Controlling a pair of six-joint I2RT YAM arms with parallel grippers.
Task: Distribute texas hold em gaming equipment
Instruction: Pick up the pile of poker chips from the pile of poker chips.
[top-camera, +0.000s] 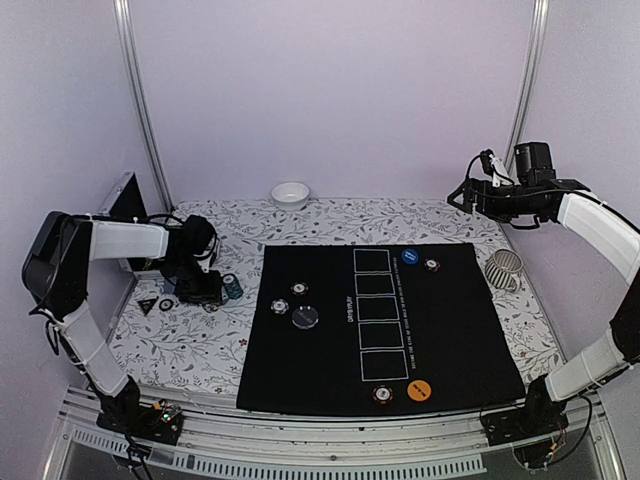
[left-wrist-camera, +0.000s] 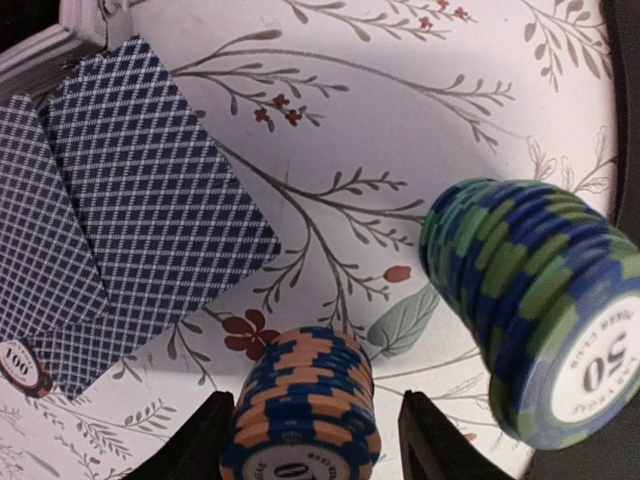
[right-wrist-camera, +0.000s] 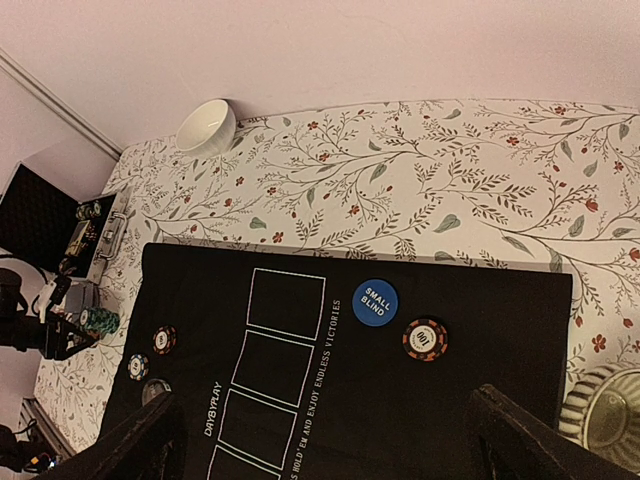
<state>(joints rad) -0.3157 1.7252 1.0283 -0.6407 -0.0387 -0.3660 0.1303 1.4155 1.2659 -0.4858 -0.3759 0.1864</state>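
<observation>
The left gripper (left-wrist-camera: 315, 425) is held low over the table (top-camera: 180, 345), left of the mat (top-camera: 450, 340). Its jaws are open and are set on either side of the orange stack (left-wrist-camera: 303, 405) of chips. A gap is seen at one finger; contact at the other cannot be determined. The green stack (left-wrist-camera: 530, 310) is stood near the orange stack, apart from it and outside the jaws. The cards (left-wrist-camera: 130, 210) are laid face down and overlapped beside the stacks, and a single 100 chip (left-wrist-camera: 20, 365) is seen at their edge.

The right gripper (right-wrist-camera: 325, 400) is raised high above the right side of the table. Its jaws are spread wide and nothing is held between them.

On the mat, the blue disc (right-wrist-camera: 375, 302), marked SMALL BLIND, is placed just beside the far end of the row of white rectangles, with the far chip (right-wrist-camera: 425, 340) near it. The orange disc (top-camera: 419, 391) and the near chip (top-camera: 382, 395) are placed side by side at the near edge. The chip pair (top-camera: 280, 306) and the dark disc (top-camera: 305, 318) are grouped near the left edge of the mat. The bowl (top-camera: 290, 194) is stood at the far edge of the table, and a cup (top-camera: 503, 268) is seen just off the right edge of the mat
</observation>
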